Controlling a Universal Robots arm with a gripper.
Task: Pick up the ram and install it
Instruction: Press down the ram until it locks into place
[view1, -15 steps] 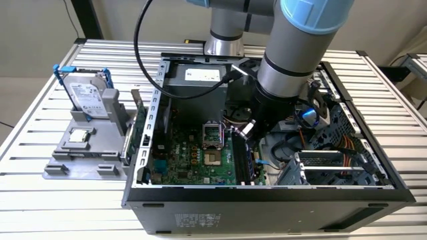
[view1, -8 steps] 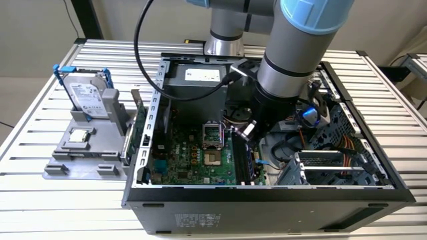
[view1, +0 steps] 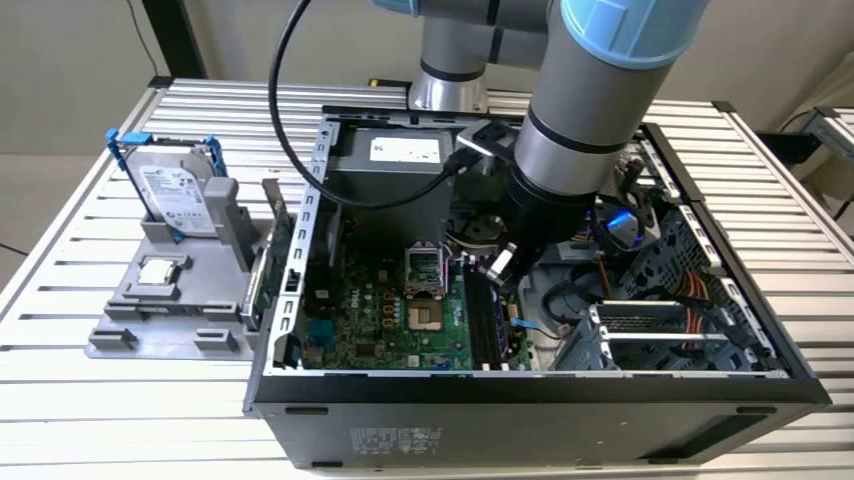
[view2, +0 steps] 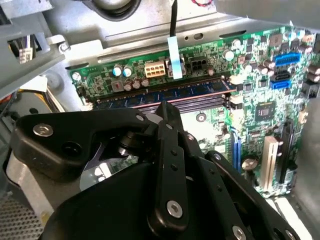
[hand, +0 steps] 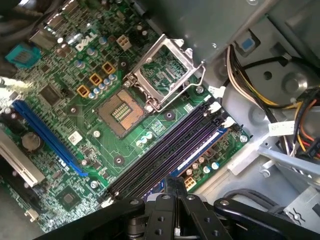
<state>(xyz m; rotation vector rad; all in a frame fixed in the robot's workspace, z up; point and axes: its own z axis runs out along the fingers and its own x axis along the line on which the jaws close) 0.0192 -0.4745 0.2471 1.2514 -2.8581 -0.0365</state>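
Bluish-green ram (view2: 165, 93), one stick, seated in motherboard (hand: 75, 130) slot; hand (view1: 505, 262) state unclear

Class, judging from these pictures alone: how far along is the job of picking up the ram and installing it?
Done: the ram is off the parts holder and stands along a memory slot. In hand: the gripper hovers right above its edge, inside the computer case. Left: whether it is fully seated cannot be told; the neighbouring slots look unfilled.
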